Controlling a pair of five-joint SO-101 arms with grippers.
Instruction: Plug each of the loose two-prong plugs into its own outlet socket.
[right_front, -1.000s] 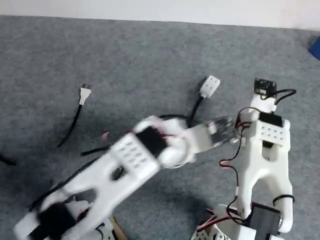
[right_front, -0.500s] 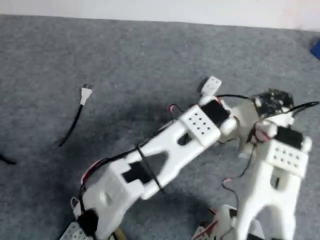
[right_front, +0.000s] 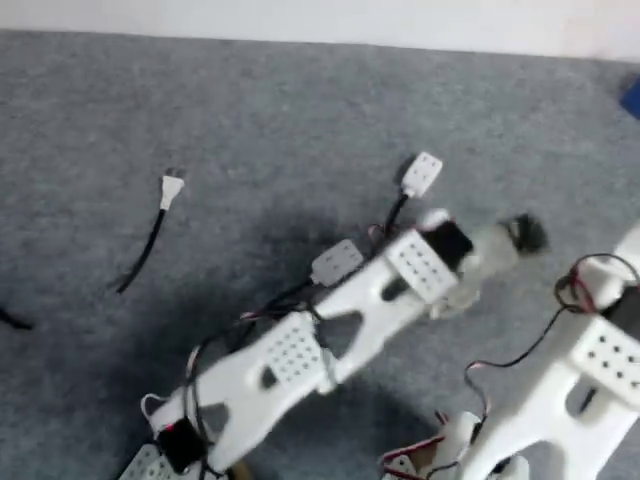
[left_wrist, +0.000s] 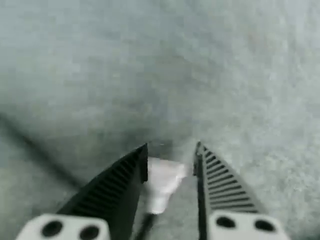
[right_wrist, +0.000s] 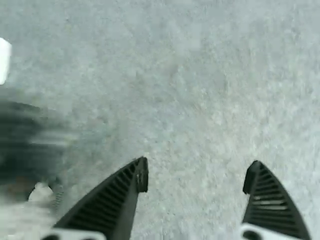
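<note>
Opens the left gripper around a white plug, ribbed fingers parting on either side of it. Hangs blurred in the high view just right of the far outlet socket and slightly nearer the bases, above grey carpet. Gets there along the left arm, stretched out from well down-left of that socket. Spreads the right gripper wide over the carpet, fingers far apart, with the right arm well below-right of the socket. Runs a black cord from the socket's near end in under the left arm. Shows a second white block, plug or socket impossible to tell, near the socket on its lower left, just beside the arm. Leaves a loose two-prong plug well left of the socket, prongs pointing away from the bases, thin cord trailing back toward them.
</note>
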